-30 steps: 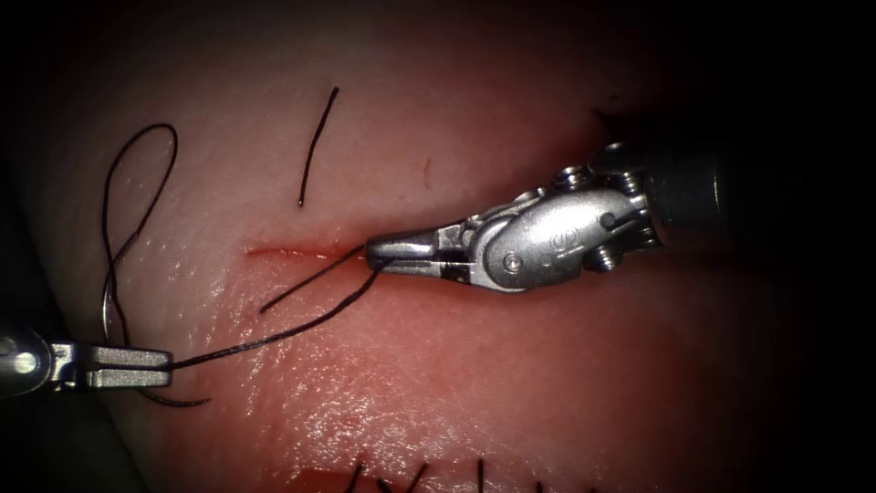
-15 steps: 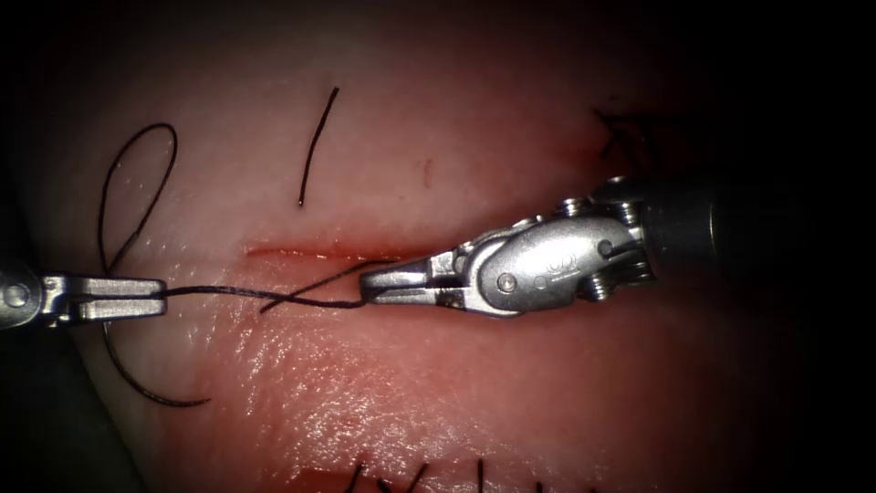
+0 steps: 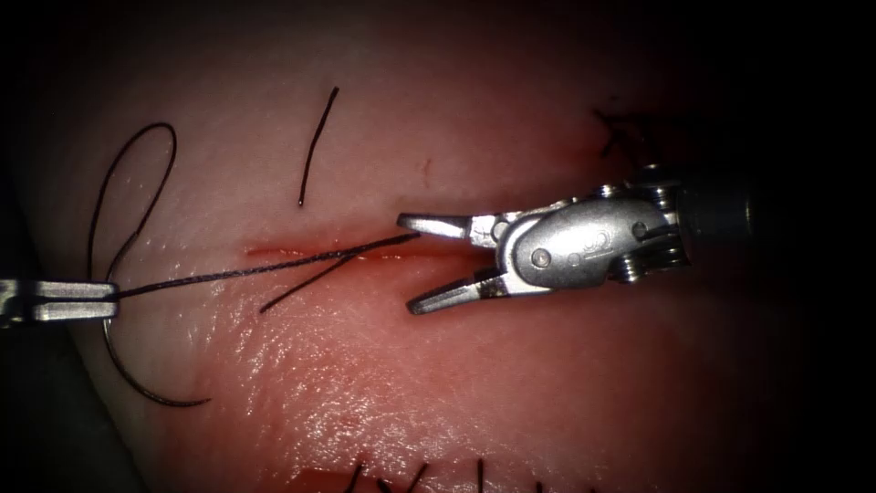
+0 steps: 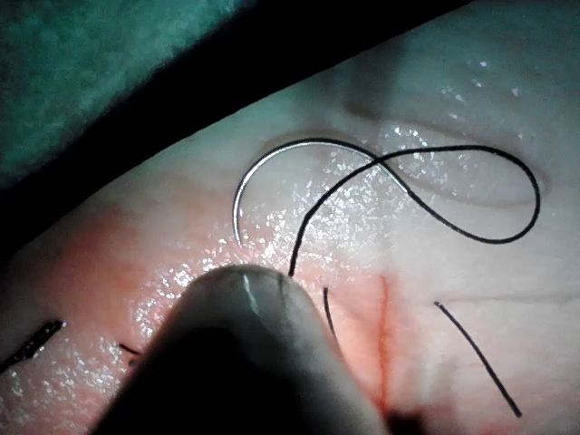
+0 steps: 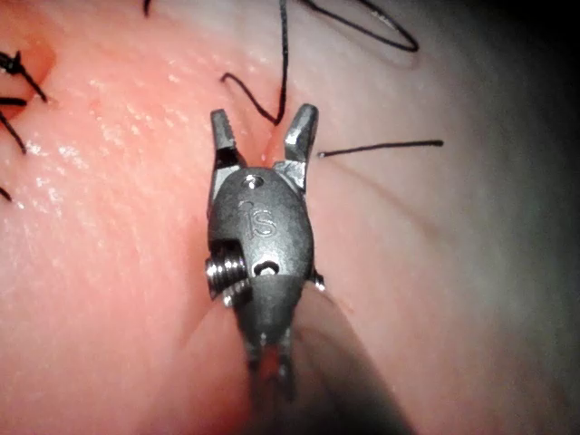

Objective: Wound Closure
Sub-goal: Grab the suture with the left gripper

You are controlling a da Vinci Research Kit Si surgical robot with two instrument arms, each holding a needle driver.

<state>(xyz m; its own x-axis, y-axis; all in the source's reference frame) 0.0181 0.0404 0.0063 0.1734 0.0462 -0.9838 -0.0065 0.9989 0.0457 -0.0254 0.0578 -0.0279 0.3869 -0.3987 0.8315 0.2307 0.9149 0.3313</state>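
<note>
Right tool (image 3: 412, 263) has let go: its jaws now gape over the cut (image 3: 301, 249), holding nothing. Left tool (image 3: 82, 300), level at the left edge, has pulled further left, clamped on the thread (image 3: 265, 267), which runs taut, nearly horizontal, along the cut. Needle (image 4: 272, 163) lies loose on the tissue (image 3: 474, 383), left of the cut.

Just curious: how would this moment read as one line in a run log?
left tool: shut on thread | right tool: open, holds nothing | needle: lying on tissue, left of cut
</note>
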